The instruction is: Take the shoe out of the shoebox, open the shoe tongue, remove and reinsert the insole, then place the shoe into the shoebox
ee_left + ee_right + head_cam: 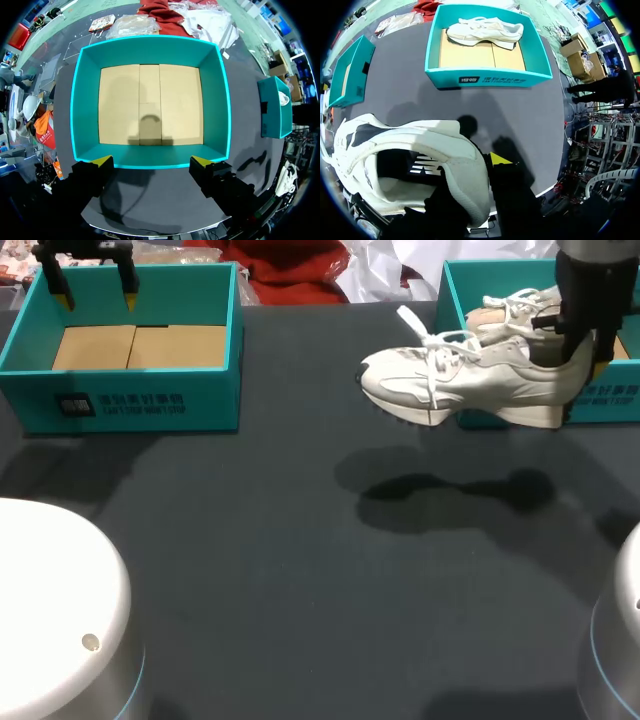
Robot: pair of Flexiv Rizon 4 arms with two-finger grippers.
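At the left of the surface [250, 540], the left gripper [98, 298] [151, 161] hangs over the first of two teal shoeboxes. Its fingers are spread wide and hold nothing. This left shoebox [120, 405] [150, 50] shows only its cardboard floor.

To the right of the middle, one white shoe [470, 385] [420, 150] hangs clear of the surface, with its shadow lying on the dark cloth below. Its long axis runs across the head view, toe to the left and heel to the right. The sole faces down and the laces hang loose. Its middle overlaps the near left corner of the right shoebox [620, 400] [490, 79].

The right gripper [572, 352] [470, 175] is clamped on the heel, one finger inside the collar and the yellow-tipped one against the outside.

A second white shoe [510, 315] [485, 31] lies in that box, along the wall opposite the labelled one. That makes two shoes in all.
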